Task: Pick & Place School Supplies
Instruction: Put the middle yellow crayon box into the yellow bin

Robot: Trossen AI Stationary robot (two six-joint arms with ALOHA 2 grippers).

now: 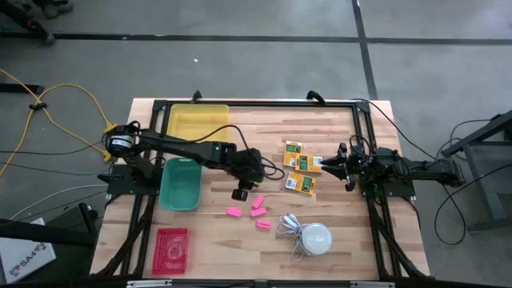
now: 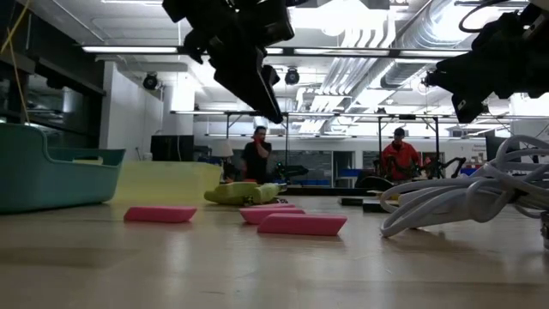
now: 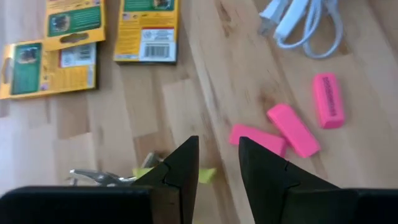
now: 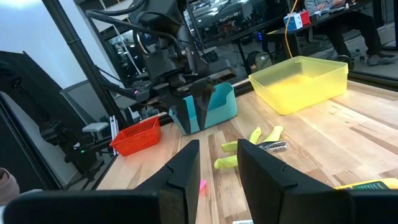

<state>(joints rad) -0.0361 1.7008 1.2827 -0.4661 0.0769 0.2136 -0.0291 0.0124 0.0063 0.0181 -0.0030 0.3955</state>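
Three flat yellow-and-green boxes (image 1: 302, 166) lie at the table's middle right. Several pink erasers (image 1: 258, 206) lie flat nearer the front edge. The lime-handled scissors (image 3: 109, 177) rest flat on the wood beside and below my left gripper; my left arm hides them in the high view. My left gripper (image 3: 217, 152) hangs above the table, slanting down, open by a narrow gap with nothing in it, just short of the nearest eraser (image 3: 258, 140). At the table's right side my right gripper (image 1: 338, 164) waits level and open, holding nothing.
A teal bin (image 1: 180, 186), a yellow bin (image 1: 198, 122) and a red basket (image 1: 170, 250) stand along the left side. A white dome (image 1: 314, 238) with a coiled cord (image 1: 290, 226) lies at the front. People stand in the room far behind the table.
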